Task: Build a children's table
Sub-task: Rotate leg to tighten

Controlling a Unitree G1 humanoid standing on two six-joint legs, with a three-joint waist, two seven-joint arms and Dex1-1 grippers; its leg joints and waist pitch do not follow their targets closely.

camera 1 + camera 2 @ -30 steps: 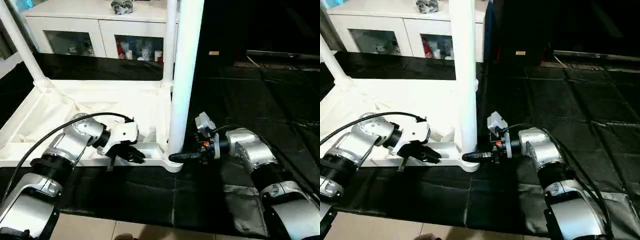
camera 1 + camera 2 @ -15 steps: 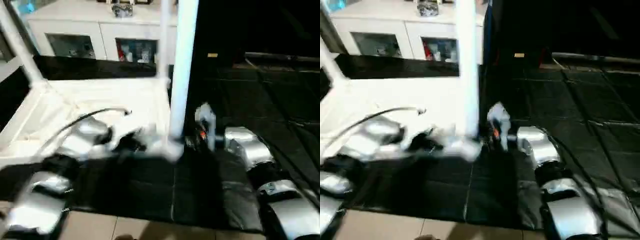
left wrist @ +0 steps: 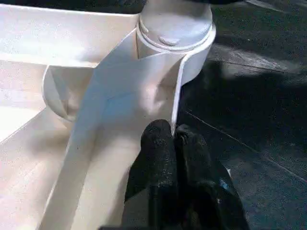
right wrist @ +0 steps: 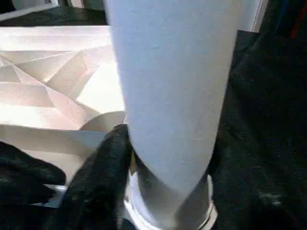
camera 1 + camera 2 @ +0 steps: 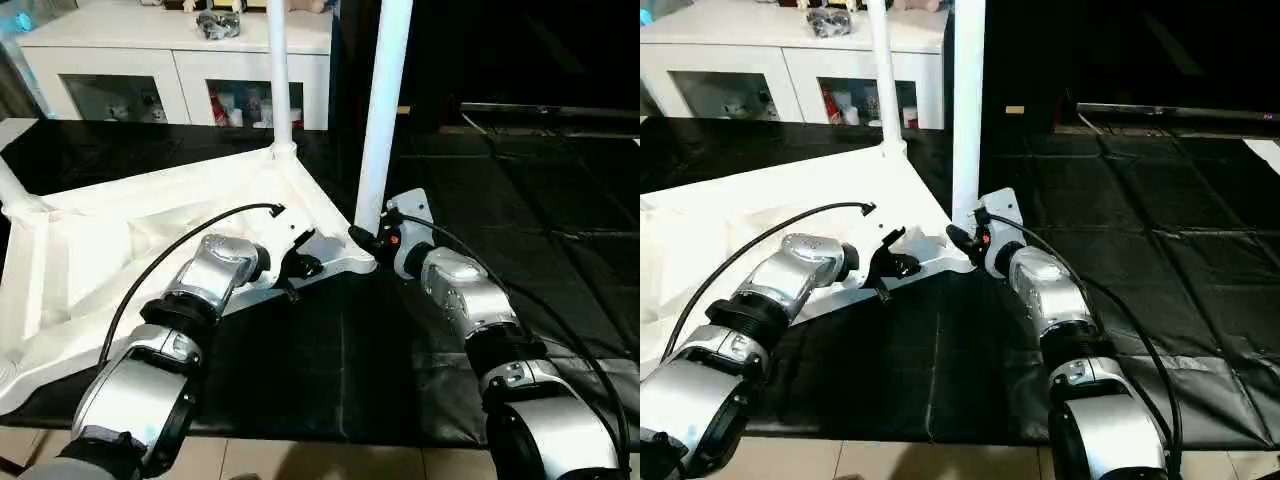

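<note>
The upturned children's table (image 5: 120, 260) lies on black sheeting (image 5: 520, 200), legs up. The left gripper (image 3: 173, 139) pinches its near rim; the right gripper (image 5: 362, 238) grasps the near-right leg (image 5: 383, 110). No writing legible.

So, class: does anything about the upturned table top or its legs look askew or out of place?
The table top lies askew on the black mat, turned at an angle to the cabinet. Otherwise nothing stands out: the leg at the near corner and another behind stand upright in their sockets.
</note>
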